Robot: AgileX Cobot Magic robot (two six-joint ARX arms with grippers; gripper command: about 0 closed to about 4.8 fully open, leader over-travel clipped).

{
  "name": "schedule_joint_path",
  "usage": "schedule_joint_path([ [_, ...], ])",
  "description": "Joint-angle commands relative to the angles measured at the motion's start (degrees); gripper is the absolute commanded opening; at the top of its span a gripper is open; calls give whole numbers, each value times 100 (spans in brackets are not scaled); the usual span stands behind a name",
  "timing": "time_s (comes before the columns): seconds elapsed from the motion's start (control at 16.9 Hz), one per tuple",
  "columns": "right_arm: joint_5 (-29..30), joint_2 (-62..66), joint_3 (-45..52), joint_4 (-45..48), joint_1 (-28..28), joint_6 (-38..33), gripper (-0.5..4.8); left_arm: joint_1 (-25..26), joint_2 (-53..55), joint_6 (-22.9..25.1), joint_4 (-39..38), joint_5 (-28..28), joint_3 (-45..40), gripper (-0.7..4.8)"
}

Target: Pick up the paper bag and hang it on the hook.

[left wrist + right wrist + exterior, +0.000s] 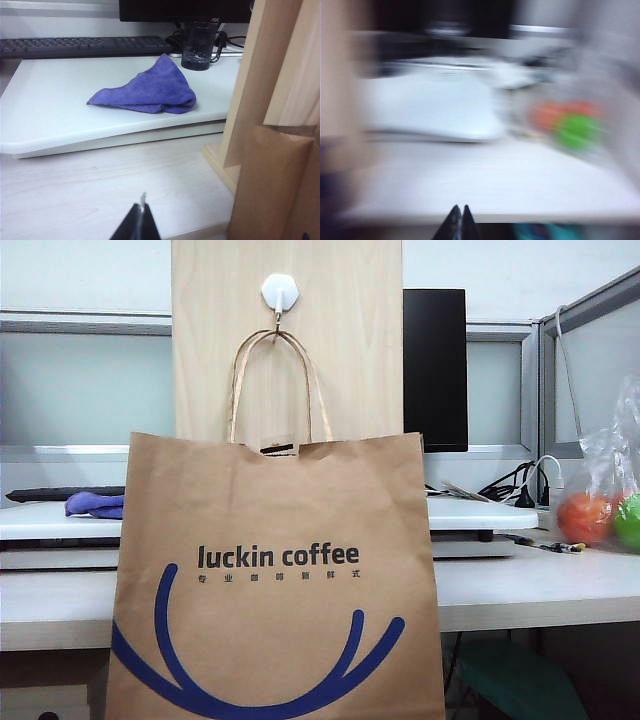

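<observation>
The brown paper bag (275, 580) with "luckin coffee" text hangs by its twisted cord handle (276, 337) from the white hexagonal hook (279, 292) on the light wooden board (350, 340). No gripper shows in the exterior view. In the left wrist view my left gripper (141, 209) is shut and empty, low over the pale tabletop, with the paper bag's side (272, 185) and the board (260, 75) off to one side. The right wrist view is blurred by motion. There my right gripper (459, 209) is shut with nothing in it, above the table edge and apart from the bag.
A purple cloth (150, 90) lies on a white raised platform (60, 115). Behind it are a keyboard (75, 46), a dark glass cup (199, 47) and a black monitor (435, 365). A clear plastic bag of orange and green fruit (605, 510) sits at the right.
</observation>
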State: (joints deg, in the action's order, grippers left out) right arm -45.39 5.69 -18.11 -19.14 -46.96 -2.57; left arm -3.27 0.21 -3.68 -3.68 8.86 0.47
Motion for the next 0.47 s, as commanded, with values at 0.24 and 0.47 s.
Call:
schedule_joint_path([
  [0.24, 3342, -339, 1773, 2516, 2649, 74, -5, 11, 0, 22, 68, 20, 7, -5],
  [0.47, 4170, -417, 1773, 2367, 3375, 72, -5, 9, 0, 22, 70, 17, 7, -6],
])
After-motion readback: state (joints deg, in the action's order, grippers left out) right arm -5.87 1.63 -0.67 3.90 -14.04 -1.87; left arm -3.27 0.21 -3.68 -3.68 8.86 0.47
